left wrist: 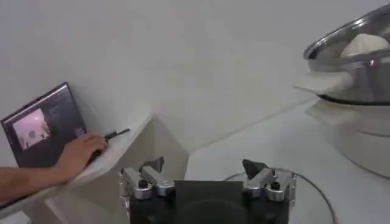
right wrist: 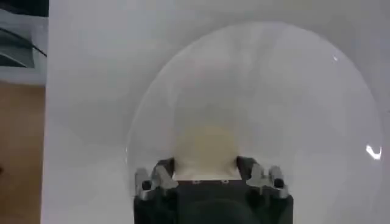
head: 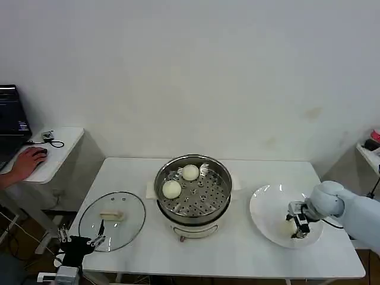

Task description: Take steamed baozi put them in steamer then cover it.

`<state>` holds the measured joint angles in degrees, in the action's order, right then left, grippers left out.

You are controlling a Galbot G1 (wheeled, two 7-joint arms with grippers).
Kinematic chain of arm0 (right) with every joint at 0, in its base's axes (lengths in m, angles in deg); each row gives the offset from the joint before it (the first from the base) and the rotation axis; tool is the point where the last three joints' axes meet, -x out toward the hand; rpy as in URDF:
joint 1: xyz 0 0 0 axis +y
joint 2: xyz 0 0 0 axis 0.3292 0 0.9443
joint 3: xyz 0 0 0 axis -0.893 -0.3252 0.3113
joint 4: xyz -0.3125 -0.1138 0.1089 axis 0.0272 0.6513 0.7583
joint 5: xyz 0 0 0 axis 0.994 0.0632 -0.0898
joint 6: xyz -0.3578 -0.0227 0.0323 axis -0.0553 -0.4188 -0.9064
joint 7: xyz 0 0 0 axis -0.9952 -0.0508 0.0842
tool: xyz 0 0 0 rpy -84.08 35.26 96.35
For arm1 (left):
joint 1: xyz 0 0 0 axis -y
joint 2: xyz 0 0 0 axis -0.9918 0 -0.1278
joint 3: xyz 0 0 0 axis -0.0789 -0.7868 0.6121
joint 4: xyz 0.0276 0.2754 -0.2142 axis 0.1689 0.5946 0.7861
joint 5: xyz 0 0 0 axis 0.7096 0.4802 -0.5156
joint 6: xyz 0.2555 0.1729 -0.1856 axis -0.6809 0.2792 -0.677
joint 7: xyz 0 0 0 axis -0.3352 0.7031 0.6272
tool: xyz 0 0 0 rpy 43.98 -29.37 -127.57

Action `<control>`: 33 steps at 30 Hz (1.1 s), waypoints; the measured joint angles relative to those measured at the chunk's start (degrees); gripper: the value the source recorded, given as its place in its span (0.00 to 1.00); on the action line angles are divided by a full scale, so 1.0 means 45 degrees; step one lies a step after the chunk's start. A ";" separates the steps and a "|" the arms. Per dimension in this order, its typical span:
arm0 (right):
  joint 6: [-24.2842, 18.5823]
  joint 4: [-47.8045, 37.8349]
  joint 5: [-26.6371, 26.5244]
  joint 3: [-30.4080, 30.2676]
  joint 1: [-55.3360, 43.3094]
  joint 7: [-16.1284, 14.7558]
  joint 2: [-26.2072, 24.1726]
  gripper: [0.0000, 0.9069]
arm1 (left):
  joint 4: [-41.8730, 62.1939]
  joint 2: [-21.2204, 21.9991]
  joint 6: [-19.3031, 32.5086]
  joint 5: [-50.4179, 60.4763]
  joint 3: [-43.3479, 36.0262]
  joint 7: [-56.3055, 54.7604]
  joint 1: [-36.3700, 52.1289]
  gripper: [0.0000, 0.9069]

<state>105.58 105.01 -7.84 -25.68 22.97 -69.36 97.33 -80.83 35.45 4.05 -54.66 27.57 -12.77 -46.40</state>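
Observation:
The steamer [head: 221,178] stands at mid-table with two steamed baozi [head: 190,172] [head: 171,189] on its perforated tray. My right gripper [head: 298,227] is down on the white plate [head: 267,205] at the right. In the right wrist view its fingers [right wrist: 164,170] press both sides of a cream baozi [right wrist: 204,146] resting on the plate [right wrist: 304,91]. My left gripper [head: 80,240] hangs open at the table's front left corner, beside the glass lid [head: 127,228]. In the left wrist view this gripper [left wrist: 204,167] holds nothing, and the steamer [left wrist: 359,67] with a baozi [left wrist: 364,44] stands beyond it.
The glass lid lies flat on the table left of the steamer, handle [head: 111,215] up. A side table [head: 59,148] at the far left carries a laptop [head: 12,119], with a person's hand [head: 27,160] on a mouse. Another small table [head: 371,151] sits at the right edge.

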 measured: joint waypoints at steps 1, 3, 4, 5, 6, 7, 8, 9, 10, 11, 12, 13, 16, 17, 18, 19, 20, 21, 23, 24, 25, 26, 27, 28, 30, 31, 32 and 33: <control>-0.0014 0.0053 -0.0036 -0.0060 -0.0105 -0.0050 -0.0041 0.73 | -0.0009 -0.0004 0.0001 0.0000 0.0006 0.0000 -0.0001 1.00; -0.0060 0.0172 -0.0136 -0.0234 -0.0425 -0.0198 -0.0136 0.73 | -0.0028 -0.0028 0.0003 -0.0004 0.0013 -0.0001 0.0007 1.00; -0.0092 0.0235 -0.0193 -0.0305 -0.0628 -0.0261 -0.0186 0.73 | -0.0028 -0.0034 0.0003 -0.0007 0.0013 -0.0001 0.0020 1.00; -0.0132 0.0304 -0.0265 -0.0370 -0.0882 -0.0363 -0.0235 0.73 | -0.0026 -0.0041 0.0003 -0.0013 0.0013 -0.0001 0.0037 1.00; -0.0172 0.0360 -0.0338 -0.0416 -0.1128 -0.0445 -0.0255 0.73 | -0.0016 -0.0056 0.0003 -0.0014 0.0013 -0.0001 0.0056 1.00; -0.0222 0.0404 -0.0424 -0.0453 -0.1392 -0.0527 -0.0261 0.73 | 0.0001 -0.0065 0.0004 -0.0017 0.0011 -0.0002 0.0069 1.00; -0.0274 0.0429 -0.0530 -0.0525 -0.1717 -0.0643 -0.0261 0.73 | 0.0022 -0.0070 0.0004 -0.0019 -0.0001 -0.0001 0.0075 1.00; -0.0317 0.0442 -0.0627 -0.0598 -0.2024 -0.0729 -0.0255 0.73 | 0.0035 -0.0074 0.0007 -0.0021 -0.0010 -0.0002 0.0078 1.00; -0.0365 0.0447 -0.0728 -0.0667 -0.2351 -0.0819 -0.0240 0.74 | 0.0044 -0.0077 0.0014 -0.0022 -0.0017 -0.0002 0.0080 1.00; -0.0423 0.0458 -0.0861 -0.0764 -0.2748 -0.0936 -0.0205 0.74 | 0.0056 -0.0085 0.0023 -0.0024 -0.0022 -0.0002 0.0075 1.00; -0.0473 0.0483 -0.0983 -0.0858 -0.3110 -0.1034 -0.0171 0.74 | 0.0066 -0.0093 0.0026 -0.0027 -0.0026 -0.0002 0.0052 1.00; -0.0534 0.0516 -0.1124 -0.0987 -0.3535 -0.1157 -0.0123 0.74 | 0.0072 -0.0110 0.0030 -0.0026 -0.0028 -0.0003 0.0046 1.00; -0.0663 0.0642 -0.1525 -0.1436 -0.4788 -0.1425 0.0078 0.74 | 0.0096 -0.0178 0.0043 -0.0044 -0.0018 -0.0009 0.0037 1.00; -0.0681 0.0676 -0.1645 -0.1602 -0.5207 -0.1469 0.0165 0.74 | 0.0110 -0.0190 0.0045 -0.0046 -0.0013 -0.0010 0.0041 1.00; -0.0684 0.0719 -0.1779 -0.1783 -0.5632 -0.1512 0.0278 0.74 | 0.0123 -0.0195 0.0045 -0.0046 -0.0011 -0.0011 0.0050 1.00; -0.0685 0.0772 -0.1941 -0.1987 -0.6092 -0.1543 0.0434 0.74 | 0.0128 -0.0193 0.0045 -0.0044 -0.0011 -0.0010 0.0066 1.00; -0.0685 0.0815 -0.2077 -0.2178 -0.6478 -0.1567 0.0590 0.74 | 0.0129 -0.0178 0.0043 -0.0041 -0.0011 -0.0011 0.0094 1.00; -0.0682 0.0837 -0.2200 -0.2351 -0.6842 -0.1585 0.0768 0.74 | 0.0129 -0.0153 0.0037 -0.0030 -0.0019 -0.0010 0.0118 1.00; -0.0656 0.0844 -0.2433 -0.2713 -0.7534 -0.1616 0.1220 0.74 | 0.0130 -0.0105 0.0021 -0.0010 -0.0035 -0.0009 0.0173 1.00; -0.0638 0.0841 -0.2545 -0.2871 -0.7807 -0.1622 0.1463 0.74 | 0.0130 -0.0076 0.0017 0.0008 -0.0035 -0.0008 0.0188 1.00; -0.0610 0.0823 -0.2667 -0.3058 -0.8076 -0.1620 0.1758 0.74 | 0.0129 -0.0053 0.0016 0.0019 -0.0031 -0.0007 0.0200 1.00; -0.0601 0.0817 -0.2752 -0.3216 -0.8292 -0.1620 0.2032 0.74 | 0.0131 -0.0042 0.0016 0.0020 -0.0023 -0.0007 0.0198 1.00; -0.0600 0.0798 -0.2816 -0.3367 -0.8479 -0.1600 0.2313 0.74 | 0.0139 -0.0019 0.0016 0.0020 0.0004 -0.0007 0.0190 1.00; -0.0598 0.0768 -0.2898 -0.3556 -0.8669 -0.1586 0.2642 0.74 | 0.0155 -0.0003 0.0016 0.0018 0.0032 -0.0008 0.0171 1.00; -0.0609 0.0703 -0.3029 -0.3851 -0.8946 -0.1566 0.3222 0.74 | 0.0175 0.0028 0.0017 -0.0002 0.0089 -0.0008 0.0134 1.00; -0.0623 0.0666 -0.3091 -0.3989 -0.9074 -0.1537 0.3553 0.74 | 0.0177 0.0044 0.0018 -0.0013 0.0131 -0.0008 0.0112 1.00; -0.0645 0.0620 -0.3128 -0.4121 -0.9163 -0.1516 0.3863 0.74 | 0.0177 0.0052 0.0018 -0.0018 0.0171 -0.0009 0.0093 1.00; -0.0669 0.0580 -0.3158 -0.4245 -0.9228 -0.1494 0.4182 0.74 | 0.0177 0.0062 0.0018 -0.0024 0.0216 -0.0009 0.0074 1.00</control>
<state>102.57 107.61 -22.05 -44.79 -18.56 -76.08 116.15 -80.03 35.72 4.13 -54.76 28.55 -12.82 -46.07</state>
